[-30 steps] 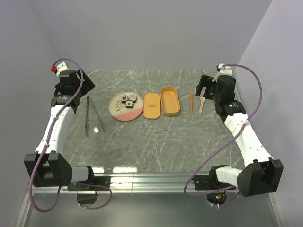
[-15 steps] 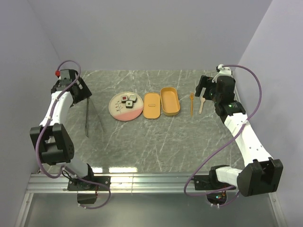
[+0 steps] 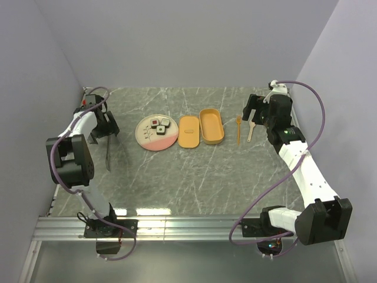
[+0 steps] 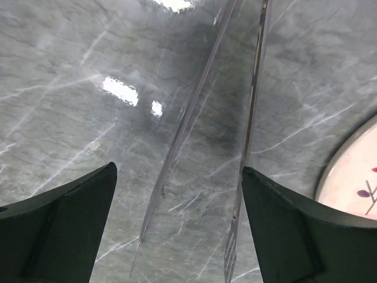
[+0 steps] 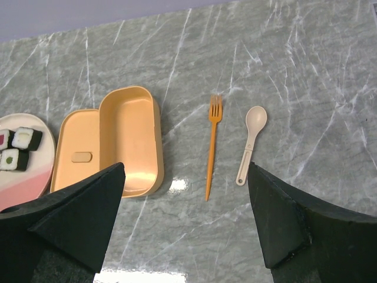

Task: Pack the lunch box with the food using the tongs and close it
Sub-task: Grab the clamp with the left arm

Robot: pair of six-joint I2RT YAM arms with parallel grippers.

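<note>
The dark grey tongs (image 3: 108, 154) lie flat on the marble at the left, their two thin arms (image 4: 184, 121) running between my left gripper's fingers. My left gripper (image 4: 178, 172) hangs low over them, open, one finger on each side and neither pressing an arm; the top view shows the left gripper (image 3: 104, 131) above their far end. The orange-tan lunch box (image 3: 211, 125) stands open and empty with its lid (image 3: 188, 131) flat beside it. Three pieces of food (image 3: 160, 125) sit on the plate. My right gripper (image 5: 185, 168) is open, above the table near the box (image 5: 126, 138).
The cream-and-pink plate (image 3: 154, 139) lies left of the lid, and its rim (image 4: 347, 171) shows at the left wrist view's right edge. An orange fork (image 5: 212, 147) and a beige spoon (image 5: 250, 141) lie right of the box. Grey walls enclose the table.
My left arm has swung inward and come down from the far left corner, so its gripper now hangs over the tongs. The right arm and all the objects have stayed put.
</note>
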